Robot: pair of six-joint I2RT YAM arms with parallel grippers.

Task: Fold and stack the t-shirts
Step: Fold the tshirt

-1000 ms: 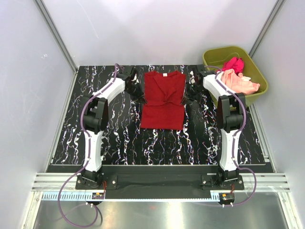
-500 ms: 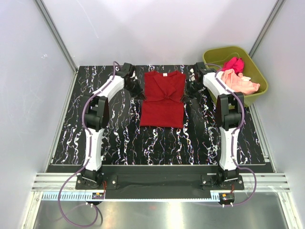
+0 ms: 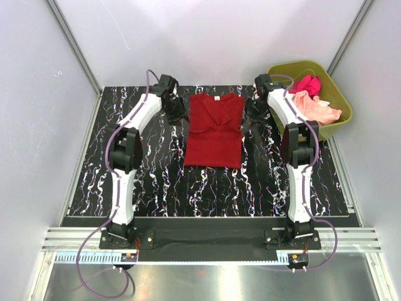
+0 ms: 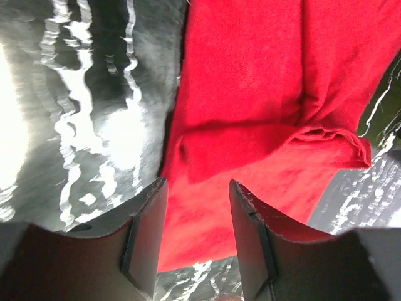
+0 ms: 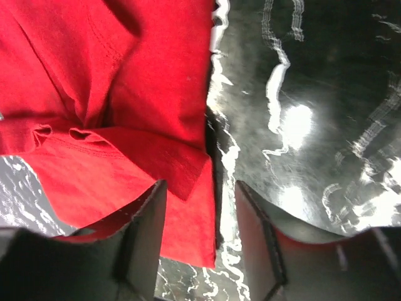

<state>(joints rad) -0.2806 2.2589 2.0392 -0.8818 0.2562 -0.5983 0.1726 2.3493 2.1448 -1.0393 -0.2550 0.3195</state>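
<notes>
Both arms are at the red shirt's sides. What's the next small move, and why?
Probably ease both down and pinch. The left gripper and right gripper are open, each straddling a side edge of the red shirt, whose sleeves are already folded in.

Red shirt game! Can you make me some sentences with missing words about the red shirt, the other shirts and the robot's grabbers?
1. The t-shirt lying on the black table is deep ____.
2. The magenta-pink t-shirt and the pale peach t-shirt sit in the olive-green tub at the table's far ____ corner.
3. The left gripper and the right gripper are both ____, holding nothing.

Missing words: red; right; open.
</notes>
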